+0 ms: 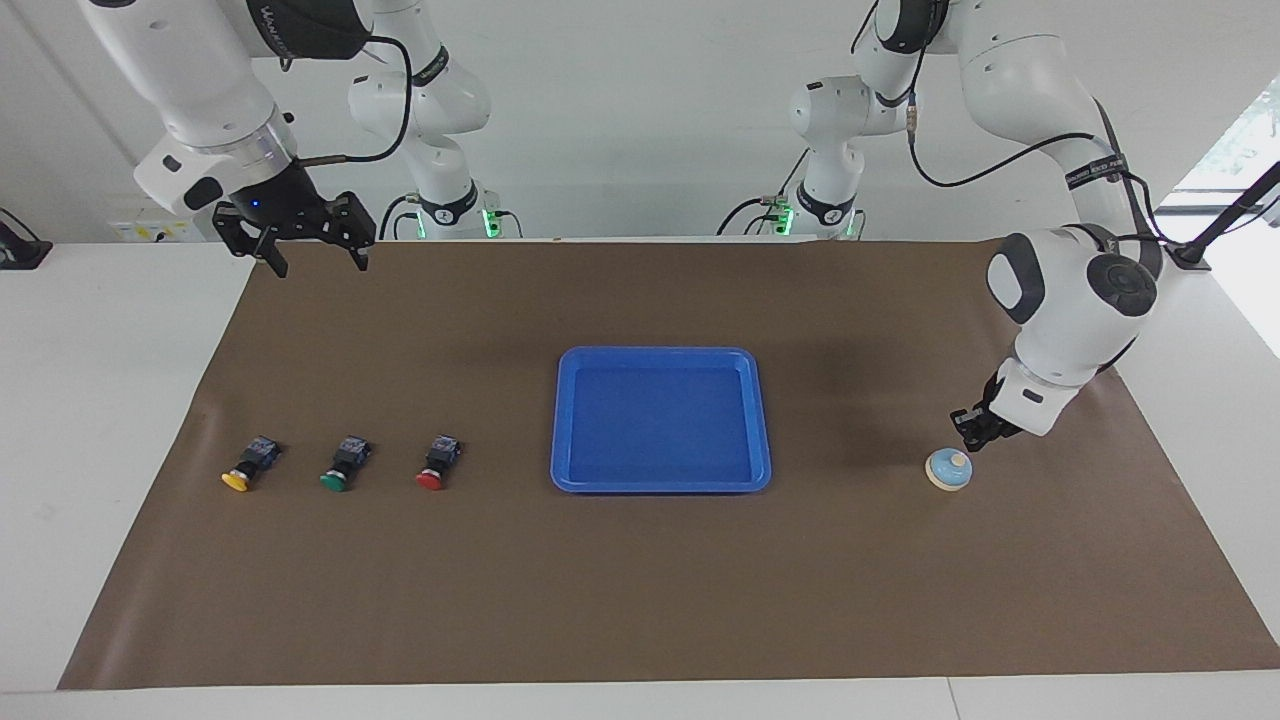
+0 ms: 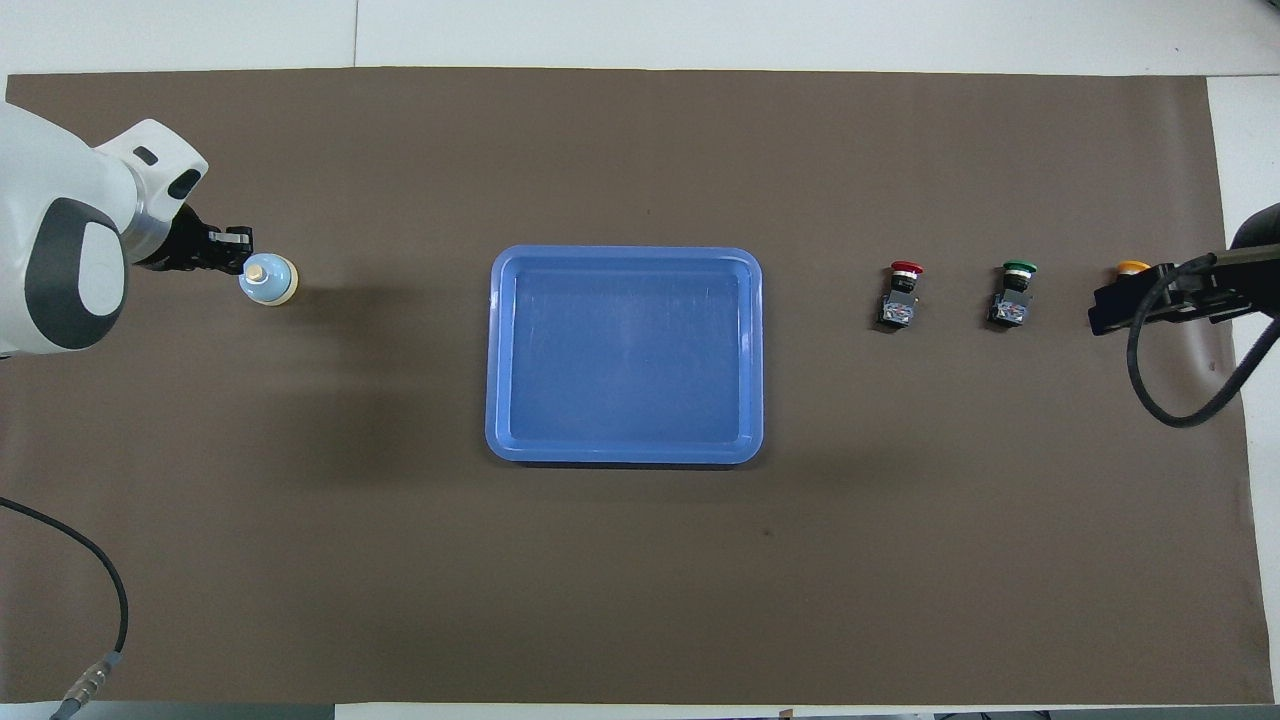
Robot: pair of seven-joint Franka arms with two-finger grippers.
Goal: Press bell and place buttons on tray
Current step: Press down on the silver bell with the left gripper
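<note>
My left hand (image 1: 968, 428) hangs with fingertips pressed together and empty, just above the light-blue bell (image 1: 948, 469); whether it touches the cream knob I cannot tell. The bell sits near the left arm's end of the worktop (image 1: 640, 600). My right hand (image 1: 316, 252) waits with fingers spread wide, holding nothing, over the worktop's edge at the right arm's end. The blue tray (image 1: 760, 420) lies mid-worktop. The red button (image 1: 436, 462), green button (image 1: 343, 464) and yellow button (image 1: 249, 465) stand in a row toward the right arm's end.
</note>
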